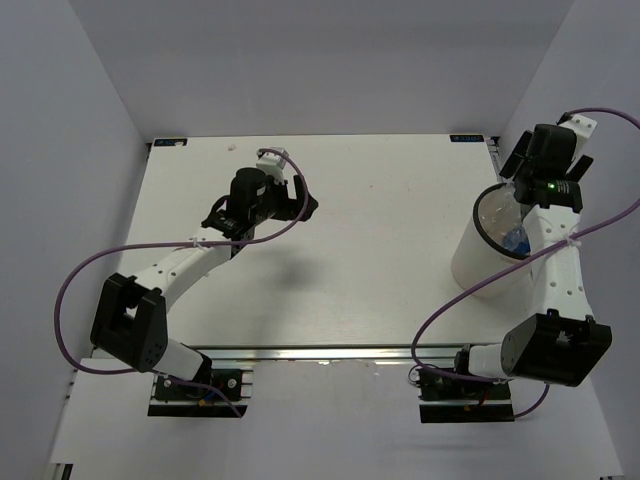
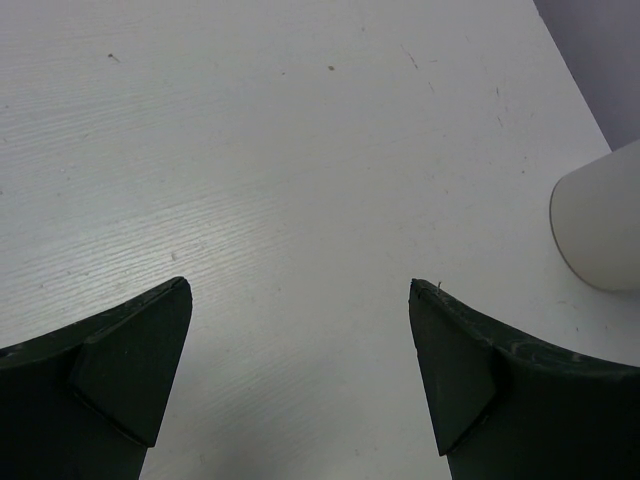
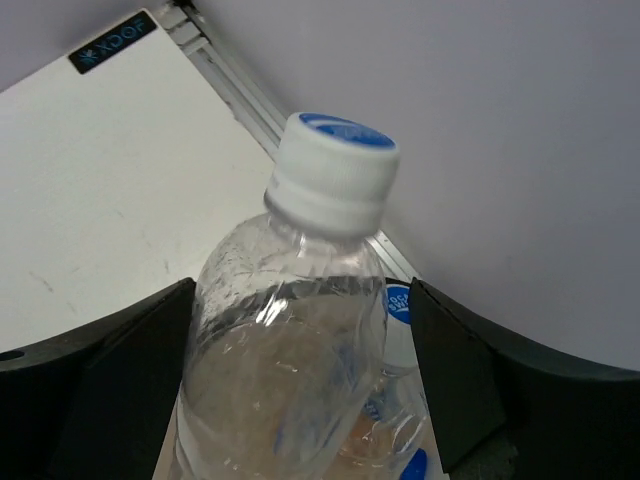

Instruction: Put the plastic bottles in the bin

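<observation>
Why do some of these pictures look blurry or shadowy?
Top external: even light, and the left arm casts a soft shadow on the table. Left wrist: fingers and table grain sharp. Right wrist: the bottle fills the middle of the frame, with bright glints on its clear plastic.

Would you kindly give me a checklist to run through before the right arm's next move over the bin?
1. Right gripper above the bin: ok in the top view.
2. Jaws wide apart: ok; a gap shows beside the bottle.
3. Bottle free of the fingers: cannot tell; it sits between them, close to one.
4. Bin upright on the table: ok.
5. Other bottles inside the bin: ok, a blue cap shows below; their number, cannot tell.
6. Left gripper open, empty and away from the bin: ok.
</observation>
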Robot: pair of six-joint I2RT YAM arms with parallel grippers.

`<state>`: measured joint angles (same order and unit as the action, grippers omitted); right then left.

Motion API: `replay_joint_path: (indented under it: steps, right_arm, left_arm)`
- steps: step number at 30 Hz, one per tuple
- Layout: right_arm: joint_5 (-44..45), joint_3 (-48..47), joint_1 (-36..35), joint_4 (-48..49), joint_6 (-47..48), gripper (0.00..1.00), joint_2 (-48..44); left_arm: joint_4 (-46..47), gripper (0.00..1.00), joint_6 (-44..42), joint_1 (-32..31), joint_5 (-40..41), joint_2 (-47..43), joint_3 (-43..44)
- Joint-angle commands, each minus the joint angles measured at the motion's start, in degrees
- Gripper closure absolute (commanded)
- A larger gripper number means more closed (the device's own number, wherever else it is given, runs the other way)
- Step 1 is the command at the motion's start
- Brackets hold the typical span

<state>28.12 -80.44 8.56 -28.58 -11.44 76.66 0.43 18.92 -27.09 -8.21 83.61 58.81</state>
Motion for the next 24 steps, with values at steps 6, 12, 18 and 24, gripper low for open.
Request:
replay_joint_path:
  steps: [6, 12, 18, 24]
  right_arm:
    - [5.19, -3.4, 0.76, -2.8, 0.72, 0.11, -3.1]
    - [1.95, -6.57, 0.76, -3.5, 3.44, 0.11, -5.55]
    - [-4.21, -1.58, 0.67, -3.15, 3.71, 0.11, -9.51]
    - [-20.61, 2.05, 0.24, 2.9, 4.85, 0.11, -14.52]
  left_arm:
    - [-0.16, 0.02, -0.02, 0.64, -0.41, 0.41, 2.71]
    - [-0.16, 0.02, -0.11, 1.25, 0.82, -0.47, 2.98]
    - [-0.16, 0.02, 0.16, 1.78, 1.18, -1.26, 3.16]
    - [-2.89, 0.02, 0.42, 2.31, 2.31, -2.75, 3.77]
